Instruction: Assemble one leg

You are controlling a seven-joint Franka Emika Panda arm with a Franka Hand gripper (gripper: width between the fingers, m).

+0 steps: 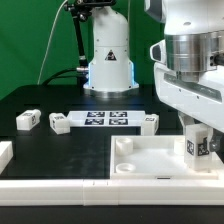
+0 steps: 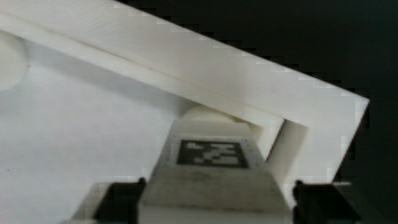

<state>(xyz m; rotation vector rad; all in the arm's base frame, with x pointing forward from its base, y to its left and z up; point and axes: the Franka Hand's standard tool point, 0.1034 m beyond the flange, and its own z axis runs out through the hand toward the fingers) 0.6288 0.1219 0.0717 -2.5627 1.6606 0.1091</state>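
My gripper [image 1: 198, 138] is shut on a stubby white leg [image 1: 197, 146] with a black-and-white tag on its face. It holds the leg upright over the near right corner of the large flat white panel [image 1: 150, 158]. In the wrist view the leg [image 2: 217, 152] sits between my dark fingers [image 2: 118, 200], its far end against the panel's raised corner rim [image 2: 302, 110]. Three other legs lie on the black table: one [image 1: 28, 120] at the exterior view's left, one [image 1: 59, 123] next to it, one [image 1: 150, 121] at the right end of the marker board.
The marker board [image 1: 105, 119] lies flat mid-table. The arm's white base [image 1: 108, 55] stands behind it against a green backdrop. A white rim piece [image 1: 6, 152] sits at the exterior view's left edge. The panel has round sockets, one [image 1: 124, 146] at its far left corner.
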